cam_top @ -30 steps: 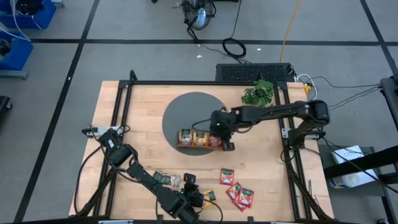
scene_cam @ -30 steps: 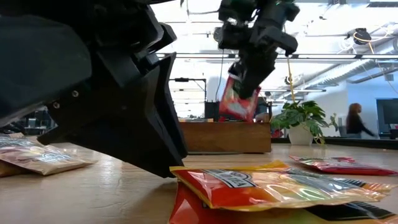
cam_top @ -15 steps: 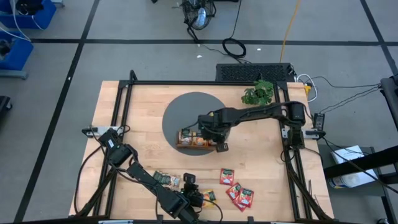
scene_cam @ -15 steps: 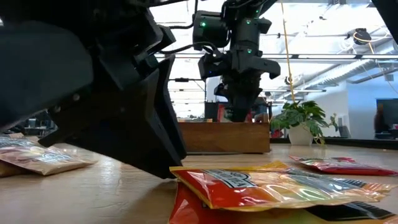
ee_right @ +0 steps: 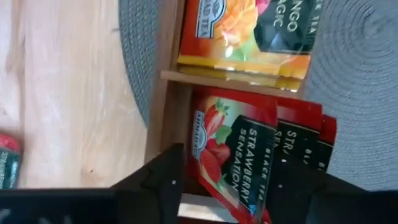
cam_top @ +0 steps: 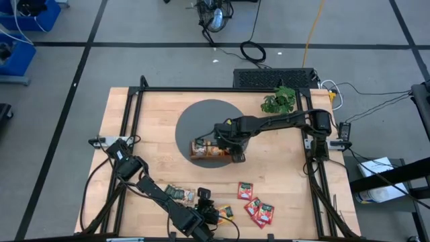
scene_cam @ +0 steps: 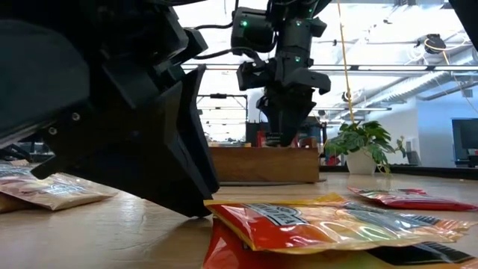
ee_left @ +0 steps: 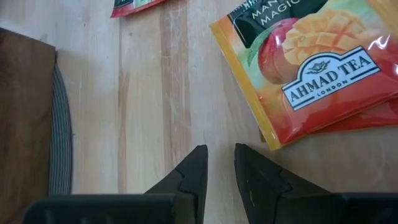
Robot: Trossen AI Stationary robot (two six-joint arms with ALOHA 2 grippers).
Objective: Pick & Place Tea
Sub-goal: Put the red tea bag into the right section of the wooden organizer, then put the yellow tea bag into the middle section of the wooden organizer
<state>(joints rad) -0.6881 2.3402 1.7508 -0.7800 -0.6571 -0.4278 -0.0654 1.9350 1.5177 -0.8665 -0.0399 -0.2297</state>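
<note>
You see the tray (cam_top: 209,152) on the round mat (cam_top: 201,121), sachets (ee_right: 249,155) inside it. More sachets (cam_top: 255,205) lie on the table (cam_top: 154,121) nearer the front edge.

— You've got grey carpet floor (cam_top: 80,60) with dark seams around the wooden table (cam_top: 154,165).

— And beyond it?

— Bright ceiling lights (scene_cam: 388,22) and cables (cam_top: 252,48) coiled on your floor.
</note>
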